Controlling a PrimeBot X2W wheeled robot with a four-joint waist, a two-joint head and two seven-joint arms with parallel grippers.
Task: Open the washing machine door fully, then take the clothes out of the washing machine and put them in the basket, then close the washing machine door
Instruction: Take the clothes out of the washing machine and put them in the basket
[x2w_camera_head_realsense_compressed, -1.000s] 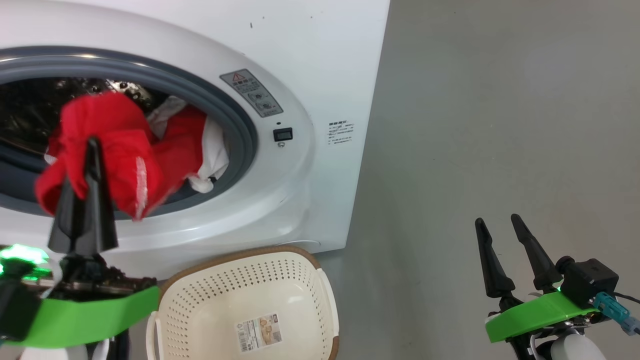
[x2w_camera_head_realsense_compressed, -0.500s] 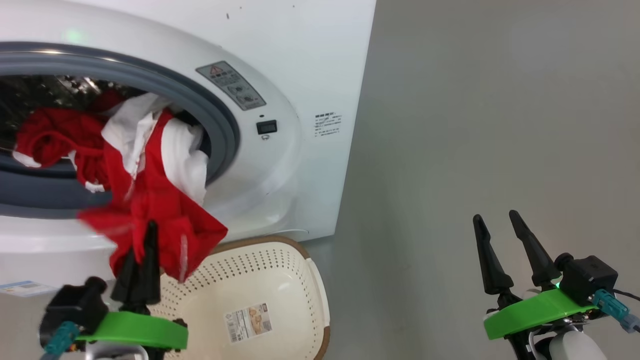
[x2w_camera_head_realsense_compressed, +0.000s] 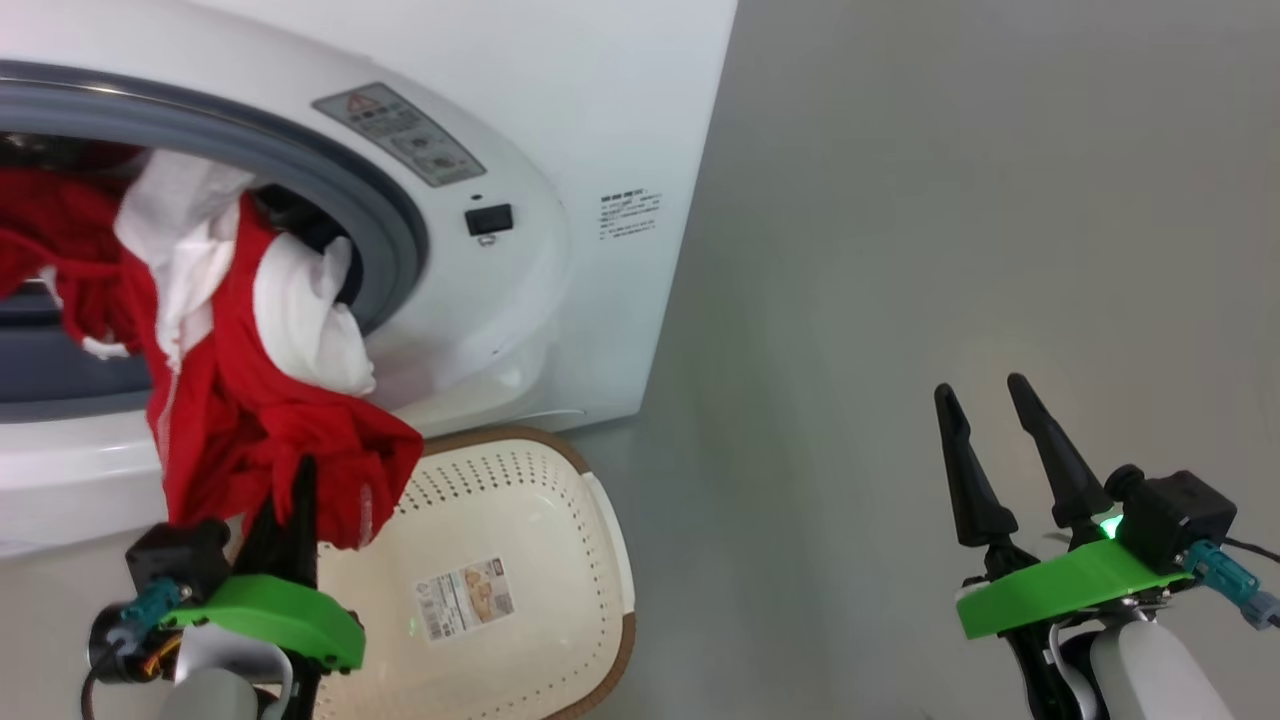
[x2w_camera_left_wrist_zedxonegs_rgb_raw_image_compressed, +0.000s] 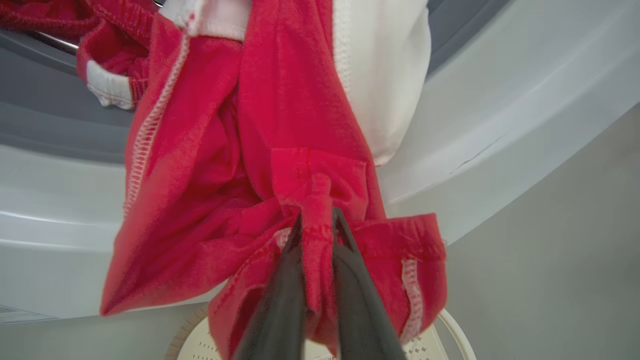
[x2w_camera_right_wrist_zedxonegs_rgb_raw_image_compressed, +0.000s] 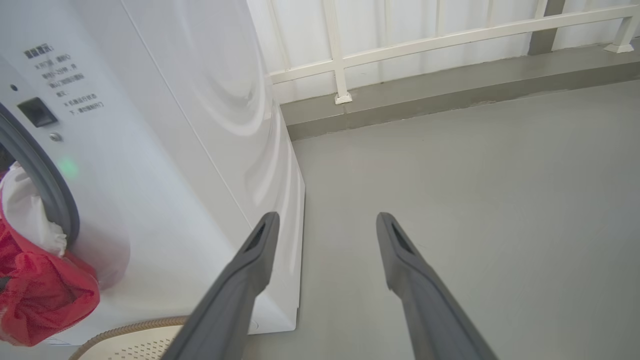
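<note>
Now my left fingers pinch the clothes hanging from the washing machine above the basket; right fingers spread.

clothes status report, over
Left gripper shut on clothes; right gripper open, holding nothing. Clothes half out, draped from washing machine mouth. Basket just below, nothing between.

No word or no. legible anywhere. Big white front-loading washing machine: grey rectangular sticker beside the rubber-ringed mouth, w/ red warning triangle at top, small pictograms + fine print below, too small to read. Further right on same front, block of tiny dark printed lines, illegible; right wrist view shows them as non-Latin characters. Small cream perforated plastic basket: paper label on its floor w/ barcode-like stripes + a picture, text blurred.
</note>
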